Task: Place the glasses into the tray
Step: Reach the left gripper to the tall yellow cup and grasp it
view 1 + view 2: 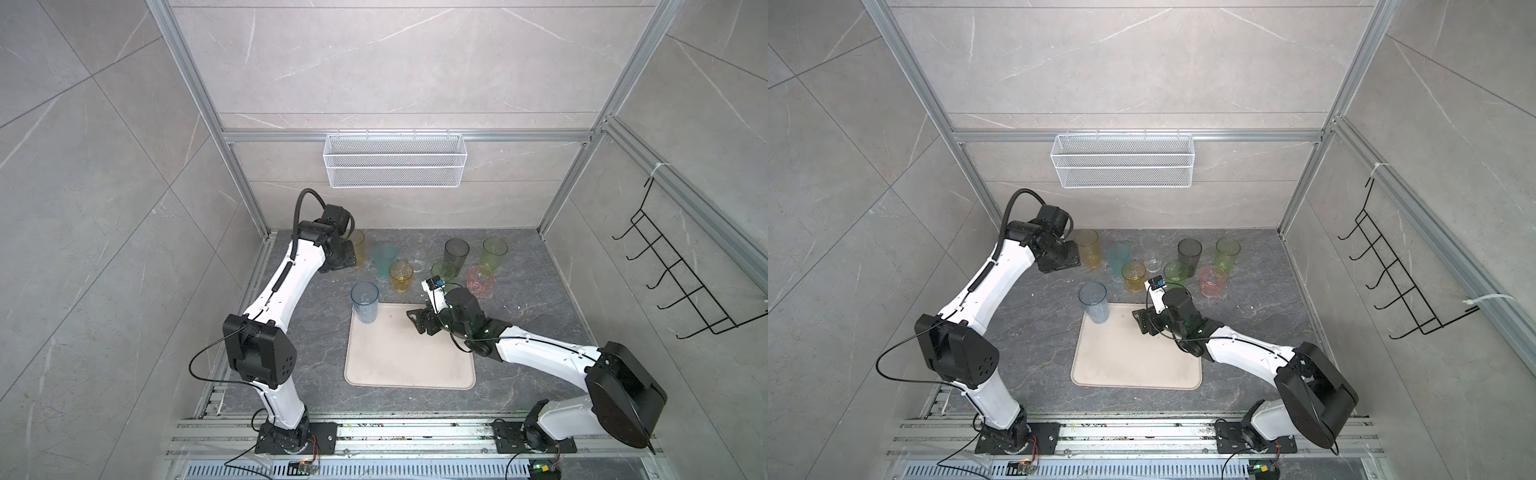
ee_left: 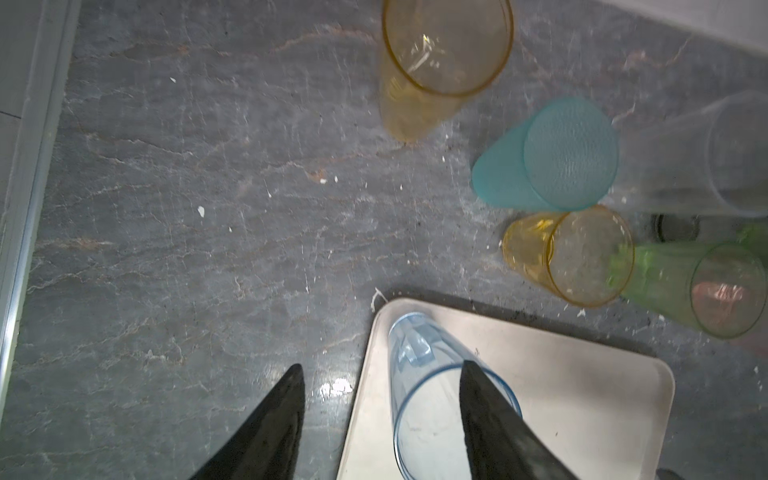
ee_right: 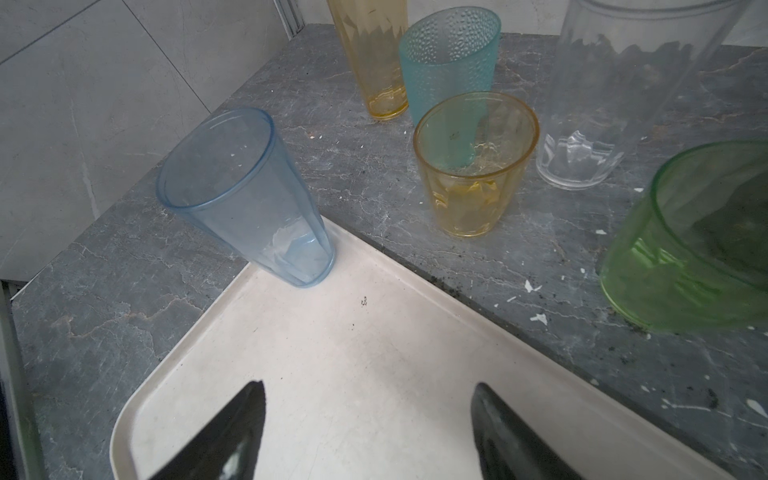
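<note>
Blue tumbler [image 1: 365, 307] upright in tray [image 1: 409, 361] corner, other tumblers [image 1: 401, 276] on counter [image 1: 519, 353], left claw [image 2: 382, 365] spread, right claw [image 3: 368, 385] spread over tray

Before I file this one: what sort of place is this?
Likely a staged kitchen-style test booth, not a real home: tile-look wall panels on a bare aluminium frame, a wire basket hung from it, a dark stone-look counter holding cups and a tray.

Nine tumblers [image 1: 365, 307], one tray [image 1: 409, 361], one wire basket [image 1: 395, 166], two robot arms [image 1: 286, 278].
</note>
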{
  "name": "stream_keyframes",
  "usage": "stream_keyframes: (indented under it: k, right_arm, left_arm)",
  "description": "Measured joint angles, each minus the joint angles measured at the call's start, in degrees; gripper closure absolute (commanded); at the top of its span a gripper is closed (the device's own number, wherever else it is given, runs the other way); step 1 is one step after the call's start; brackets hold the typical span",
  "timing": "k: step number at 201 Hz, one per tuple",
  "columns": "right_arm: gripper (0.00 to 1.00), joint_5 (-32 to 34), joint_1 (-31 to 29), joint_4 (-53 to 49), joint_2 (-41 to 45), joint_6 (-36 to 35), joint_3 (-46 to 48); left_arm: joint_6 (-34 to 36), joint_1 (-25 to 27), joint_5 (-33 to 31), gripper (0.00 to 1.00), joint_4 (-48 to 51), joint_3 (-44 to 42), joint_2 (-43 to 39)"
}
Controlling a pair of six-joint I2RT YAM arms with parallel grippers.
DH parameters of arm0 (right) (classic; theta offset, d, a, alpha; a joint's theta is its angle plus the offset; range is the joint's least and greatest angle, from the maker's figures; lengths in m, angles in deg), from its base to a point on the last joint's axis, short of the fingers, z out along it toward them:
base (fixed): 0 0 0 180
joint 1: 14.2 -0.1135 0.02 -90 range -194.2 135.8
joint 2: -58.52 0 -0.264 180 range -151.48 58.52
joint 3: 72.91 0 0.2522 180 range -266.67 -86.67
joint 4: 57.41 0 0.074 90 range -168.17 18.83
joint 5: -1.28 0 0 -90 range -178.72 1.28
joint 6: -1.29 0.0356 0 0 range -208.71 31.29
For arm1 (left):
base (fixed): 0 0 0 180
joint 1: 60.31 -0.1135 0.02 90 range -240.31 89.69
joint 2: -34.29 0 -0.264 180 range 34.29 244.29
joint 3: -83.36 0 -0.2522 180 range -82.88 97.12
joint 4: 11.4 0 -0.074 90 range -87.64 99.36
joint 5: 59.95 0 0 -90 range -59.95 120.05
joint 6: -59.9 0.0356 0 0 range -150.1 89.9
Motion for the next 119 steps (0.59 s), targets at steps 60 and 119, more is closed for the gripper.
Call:
stream_keyframes:
  k: [60, 119]
  right_arm:
    - [0.21, 0.4, -0.2, 0.0, 0.0, 0.0, 0.0]
    - [0.21, 0.8, -0.3, 0.0, 0.0, 0.0, 0.0]
  left_arm:
    - [-1.7, -5.2, 2.6, 0.38, -8.6, 0.5, 3.1]
    - [-2.6, -5.3, 4.4, 0.38, -11.6, 6.9, 12.1]
